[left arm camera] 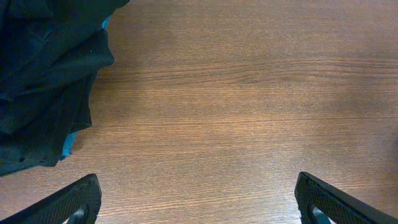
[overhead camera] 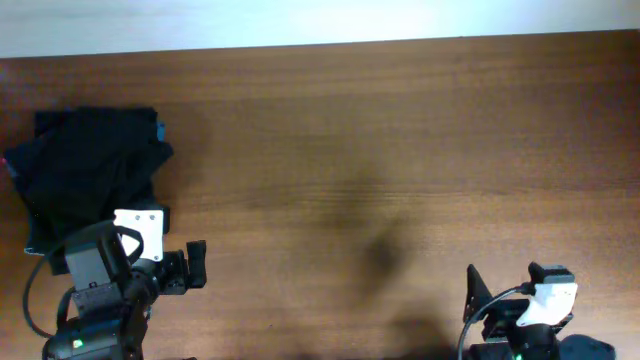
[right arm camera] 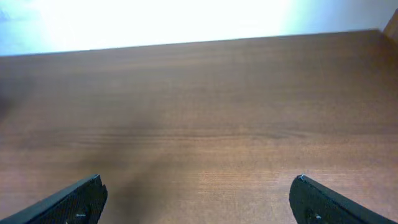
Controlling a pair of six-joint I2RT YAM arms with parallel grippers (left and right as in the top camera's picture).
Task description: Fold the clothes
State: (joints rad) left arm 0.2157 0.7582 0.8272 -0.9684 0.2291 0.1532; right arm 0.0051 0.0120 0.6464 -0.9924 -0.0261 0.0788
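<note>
The clothes (overhead camera: 90,165) lie at the far left of the wooden table (overhead camera: 380,150) as a rumpled black pile of soft, creased fabric with uneven corners. A teal-blue edge (overhead camera: 160,130) peeks out on the side towards the table's middle. From the left wrist the same dark folds (left arm camera: 43,81) fill the upper left corner, with teal showing low on their border (left arm camera: 68,146).

The left gripper (left arm camera: 199,205) stands wide open just beside the pile's near edge, holding nothing. From overhead, the left arm's white plate (overhead camera: 138,232) covers the pile's near corner. The right gripper (right arm camera: 196,202) is likewise spread wide and empty, well apart from the clothes at the table's near right.
</note>
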